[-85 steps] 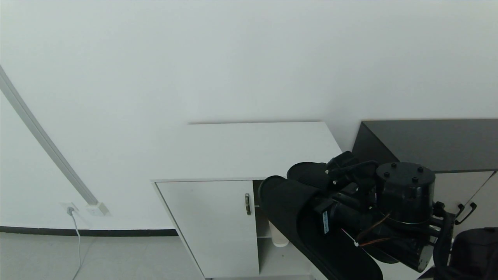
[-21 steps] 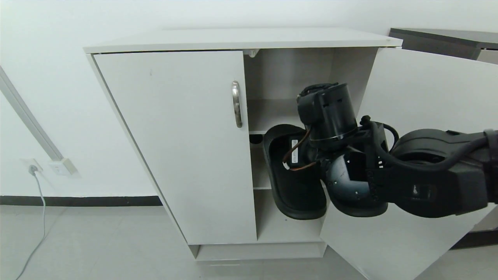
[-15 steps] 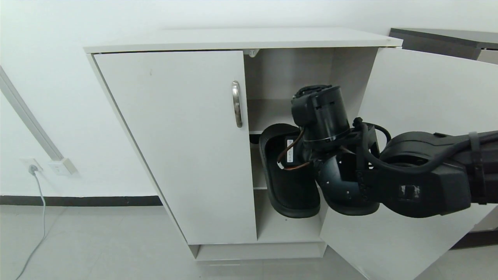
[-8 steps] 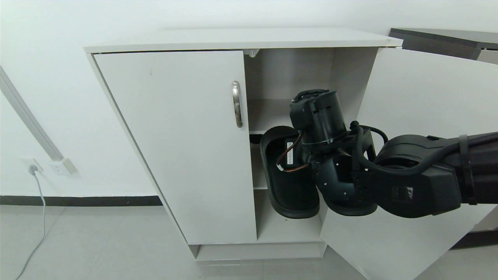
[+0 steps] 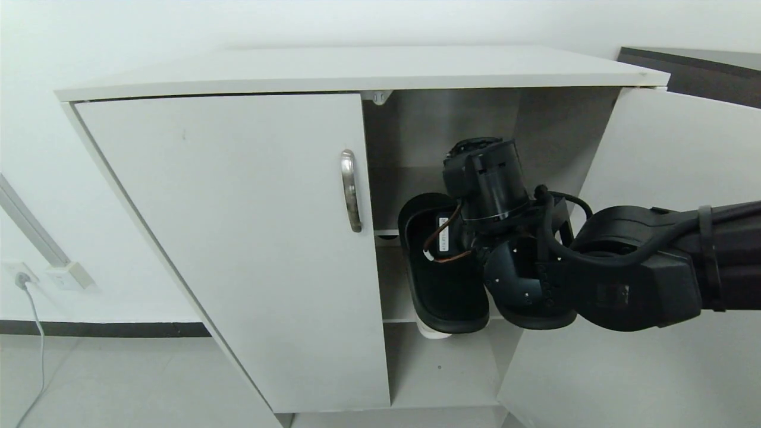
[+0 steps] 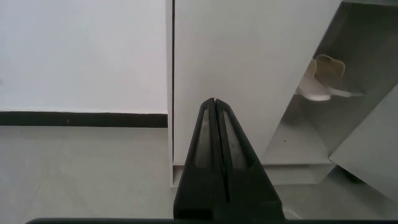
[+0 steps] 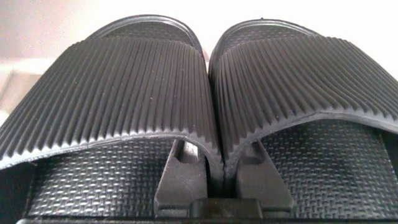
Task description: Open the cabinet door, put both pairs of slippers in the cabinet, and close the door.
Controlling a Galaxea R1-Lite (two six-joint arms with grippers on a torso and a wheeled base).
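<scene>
Lately the head camera has drawn nearer the cabinet [image 5: 357,68], so its whole front looms larger. Apart from that, the right arm has held the black slippers [image 5: 443,267] almost still before the cabinet's open right half, beside its closed left door [image 5: 238,238]. A pale slipper [image 6: 323,78] lies on a shelf inside the cabinet, so the first pair seems to be stowed. I judge that setting down this second pair comes next, then shutting the open door [image 5: 654,178]. The right gripper [image 7: 216,155] is clamped on the black slippers' adjoining strap edges, pinching them together. The left gripper [image 6: 215,109], fingers pressed together and empty, hangs low before the cabinet's left door
</scene>
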